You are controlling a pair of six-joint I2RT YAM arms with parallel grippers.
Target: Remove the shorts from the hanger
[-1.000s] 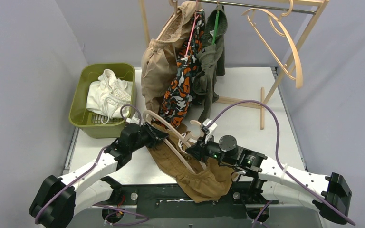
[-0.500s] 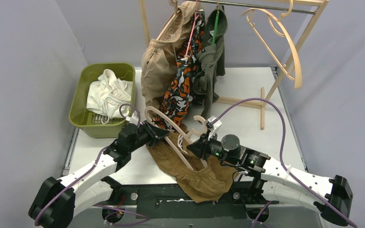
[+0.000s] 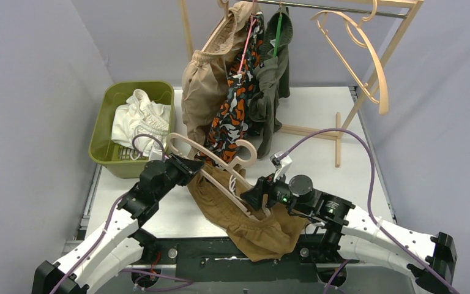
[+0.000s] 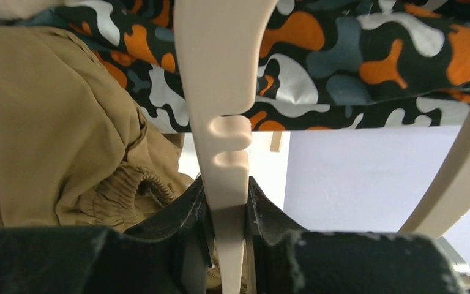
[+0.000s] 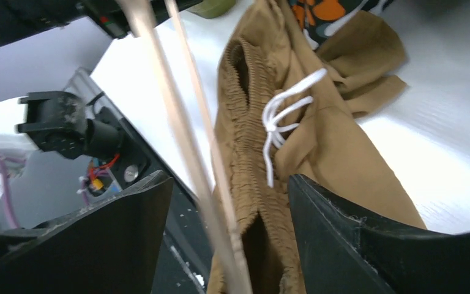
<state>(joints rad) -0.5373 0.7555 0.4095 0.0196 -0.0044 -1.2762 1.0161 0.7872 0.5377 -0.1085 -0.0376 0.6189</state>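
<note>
My left gripper [image 3: 188, 166] is shut on one arm of a pale wooden hanger [image 3: 211, 152], and the left wrist view shows the jaws pinching that hanger [image 4: 220, 92]. The brown shorts [image 3: 251, 223] have only the hanger's right end still in their waistband and reach down over the table's near edge. My right gripper [image 3: 255, 195] stands open, its jaws either side of the brown shorts' gathered waistband [image 5: 245, 159] and the blurred hanger bar [image 5: 183, 122]. The beige [image 3: 201, 86], camouflage [image 3: 232, 116] and dark olive shorts [image 3: 273, 79] hang on the rail. The white shorts [image 3: 138, 119] lie in the basket.
The green basket [image 3: 107, 98] stands at the table's back left. A wooden rack [image 3: 349, 113] spans the back, with an empty hanger [image 3: 361, 55] on its right side. The camouflage shorts [image 4: 343, 61] hang close behind the held hanger.
My right gripper has opened from shut. My left gripper has drawn the hanger up and to the left, and the brown shorts have slid lower on it.
</note>
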